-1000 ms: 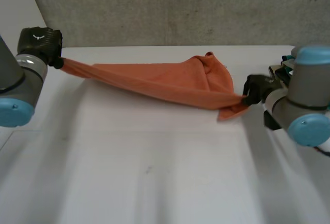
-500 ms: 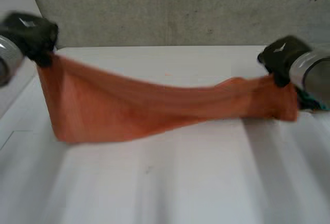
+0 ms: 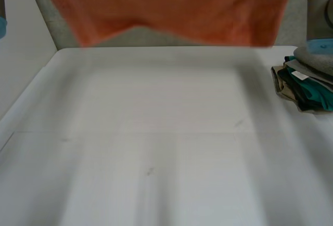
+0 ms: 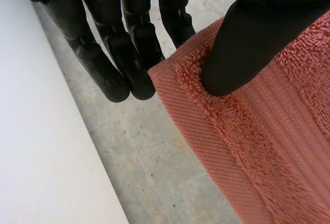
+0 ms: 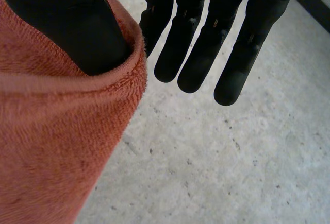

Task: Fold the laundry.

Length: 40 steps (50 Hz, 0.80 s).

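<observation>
White desk against a grey concrete wall; the desk's middle is bare. A stack of folded clothes sits at the right edge of the frame, on the spot the right forearm covered a second ago.

Change: the orange towel is now up. One second ago it was a twisted band, drawn low across the far part of the desk between the two hands. Half a second ago it was half lifted and sagging. Now it hangs as a broad sheet across the top of the frame, and its lower edge is clear of the desk.

Left hand: the thumb presses into the towel at a corner and pinches it; the fingers that show are straight and lie just beside the cloth. Right hand: the same hold, with the thumb dug into a rolled towel edge and the fingers extended alongside.

Reading: the lift has shaken the towel open. Both grips look good. Folding itself is not yet begun. The likely next step is to lay the sheet flat on the free desk area. The lower edge hangs unevenly, arched up left of centre, so it could land creased.
</observation>
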Tool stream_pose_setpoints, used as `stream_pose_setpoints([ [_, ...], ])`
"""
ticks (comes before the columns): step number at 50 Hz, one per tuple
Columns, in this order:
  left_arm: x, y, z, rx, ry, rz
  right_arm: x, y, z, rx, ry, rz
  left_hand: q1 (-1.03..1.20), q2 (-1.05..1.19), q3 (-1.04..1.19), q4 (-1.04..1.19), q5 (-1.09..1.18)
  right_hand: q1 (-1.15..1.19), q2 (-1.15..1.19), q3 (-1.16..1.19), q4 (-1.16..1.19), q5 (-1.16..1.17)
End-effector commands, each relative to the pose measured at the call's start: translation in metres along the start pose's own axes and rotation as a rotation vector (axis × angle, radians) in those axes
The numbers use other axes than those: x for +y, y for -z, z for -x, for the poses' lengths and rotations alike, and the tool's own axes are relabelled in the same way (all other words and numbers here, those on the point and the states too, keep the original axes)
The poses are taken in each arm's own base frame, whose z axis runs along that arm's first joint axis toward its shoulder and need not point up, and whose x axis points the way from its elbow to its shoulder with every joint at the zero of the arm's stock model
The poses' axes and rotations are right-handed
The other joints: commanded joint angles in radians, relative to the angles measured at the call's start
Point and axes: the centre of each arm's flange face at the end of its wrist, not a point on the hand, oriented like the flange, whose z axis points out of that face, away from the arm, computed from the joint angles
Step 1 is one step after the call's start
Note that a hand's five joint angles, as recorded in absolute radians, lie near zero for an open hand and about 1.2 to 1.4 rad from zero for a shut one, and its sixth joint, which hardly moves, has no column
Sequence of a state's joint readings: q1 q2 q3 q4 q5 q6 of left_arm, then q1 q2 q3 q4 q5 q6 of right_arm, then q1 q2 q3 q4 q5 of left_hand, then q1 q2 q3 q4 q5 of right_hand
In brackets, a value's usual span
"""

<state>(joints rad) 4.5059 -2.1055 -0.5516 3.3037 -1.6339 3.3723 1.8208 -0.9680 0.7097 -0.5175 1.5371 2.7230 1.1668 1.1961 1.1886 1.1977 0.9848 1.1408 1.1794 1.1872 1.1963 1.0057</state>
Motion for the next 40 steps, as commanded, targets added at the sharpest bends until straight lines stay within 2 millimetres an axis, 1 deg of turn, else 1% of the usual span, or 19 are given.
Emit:
stream_pose_setpoints([
  [1, 0.058, 0.029, -0.003, 0.038, -0.027, 0.206, 0.020, 0.033, 0.017, -0.140, 0.036, 0.165, 0.229, 0.200, 0.208, 0.199, 0.237, 0.255, 0.217, 0.209, 0.200, 0.216],
  [3, 0.073, 0.038, -0.004, 0.054, -0.028, 0.258, 0.027, 0.045, 0.024, -0.189, 0.039, 0.226, 0.229, 0.200, 0.208, 0.199, 0.237, 0.255, 0.217, 0.209, 0.200, 0.216],
  [4, 0.090, 0.049, -0.007, 0.076, -0.032, 0.314, 0.035, 0.059, 0.029, -0.235, 0.037, 0.291, 0.229, 0.200, 0.208, 0.199, 0.237, 0.255, 0.217, 0.209, 0.200, 0.216],
  [7, 0.117, 0.068, -0.012, 0.109, -0.035, 0.406, 0.050, 0.083, 0.041, -0.311, 0.027, 0.390, 0.229, 0.200, 0.208, 0.199, 0.237, 0.255, 0.217, 0.209, 0.200, 0.216],
  [8, 0.133, 0.080, -0.014, 0.130, -0.039, 0.460, 0.059, 0.100, 0.048, -0.358, 0.020, 0.448, 0.229, 0.200, 0.208, 0.199, 0.237, 0.255, 0.217, 0.209, 0.200, 0.216],
  [11, 0.156, 0.099, -0.016, 0.157, -0.048, 0.541, 0.077, 0.126, 0.059, -0.427, 0.015, 0.533, 0.229, 0.200, 0.208, 0.199, 0.237, 0.255, 0.217, 0.209, 0.200, 0.216],
  [12, 0.169, 0.109, -0.017, 0.174, -0.058, 0.587, 0.089, 0.144, 0.065, -0.466, 0.019, 0.581, 0.229, 0.200, 0.208, 0.199, 0.237, 0.255, 0.217, 0.209, 0.200, 0.216],
  [15, 0.186, 0.124, -0.018, 0.195, -0.079, 0.648, 0.108, 0.169, 0.074, -0.518, 0.035, 0.653, 0.229, 0.200, 0.208, 0.199, 0.237, 0.255, 0.217, 0.209, 0.200, 0.216],
  [16, 0.194, 0.133, -0.019, 0.210, -0.094, 0.677, 0.119, 0.184, 0.078, -0.546, 0.046, 0.694, 0.229, 0.200, 0.208, 0.199, 0.237, 0.255, 0.217, 0.209, 0.200, 0.216],
  [19, 0.203, 0.142, -0.020, 0.223, -0.115, 0.709, 0.135, 0.202, 0.084, -0.577, 0.050, 0.749, 0.229, 0.200, 0.208, 0.199, 0.237, 0.255, 0.217, 0.209, 0.200, 0.216],
  [20, 0.208, 0.146, -0.020, 0.231, -0.126, 0.724, 0.144, 0.211, 0.087, -0.584, 0.048, 0.780, 0.229, 0.200, 0.208, 0.199, 0.237, 0.255, 0.217, 0.209, 0.200, 0.216],
  [24, 0.212, 0.150, -0.018, 0.237, -0.151, 0.738, 0.159, 0.223, 0.089, -0.562, 0.031, 0.839, 0.229, 0.200, 0.208, 0.199, 0.237, 0.255, 0.217, 0.209, 0.200, 0.216],
  [27, 0.211, 0.150, -0.018, 0.244, -0.165, 0.738, 0.164, 0.222, 0.084, -0.516, 0.017, 0.872, 0.229, 0.200, 0.208, 0.199, 0.237, 0.255, 0.217, 0.209, 0.200, 0.216],
  [30, 0.210, 0.152, -0.017, 0.250, -0.180, 0.739, 0.169, 0.221, 0.073, -0.432, -0.023, 0.928, 0.229, 0.200, 0.208, 0.199, 0.237, 0.006, -0.032, -0.040, -0.049, -0.033],
  [32, 0.207, 0.152, -0.017, 0.254, -0.190, 0.735, 0.170, 0.220, 0.065, -0.375, -0.067, 0.965, 0.229, 0.200, 0.208, 0.199, 0.237, -0.138, -0.176, -0.184, -0.193, -0.177],
  [33, 0.207, 0.152, -0.016, 0.253, -0.194, 0.735, 0.171, 0.219, 0.062, -0.356, -0.080, 0.977, 0.229, 0.200, 0.208, 0.199, 0.237, -0.162, -0.200, -0.208, -0.217, -0.201],
  [35, 0.205, 0.152, -0.015, 0.251, -0.201, 0.731, 0.170, 0.217, 0.057, -0.326, -0.103, 0.996, 0.229, 0.200, 0.208, 0.199, 0.237, -0.203, -0.241, -0.249, -0.258, -0.242],
  [36, 0.204, 0.153, -0.015, 0.253, -0.206, 0.732, 0.169, 0.215, 0.051, -0.299, -0.131, 1.011, 0.229, 0.200, 0.208, 0.199, 0.237, -0.215, -0.253, -0.261, -0.270, -0.254],
  [40, 0.199, 0.154, -0.013, 0.256, -0.222, 0.729, 0.165, 0.211, 0.039, -0.264, -0.171, 1.052, 0.229, 0.200, 0.208, 0.199, 0.237, -0.206, -0.245, -0.252, -0.261, -0.245],
])
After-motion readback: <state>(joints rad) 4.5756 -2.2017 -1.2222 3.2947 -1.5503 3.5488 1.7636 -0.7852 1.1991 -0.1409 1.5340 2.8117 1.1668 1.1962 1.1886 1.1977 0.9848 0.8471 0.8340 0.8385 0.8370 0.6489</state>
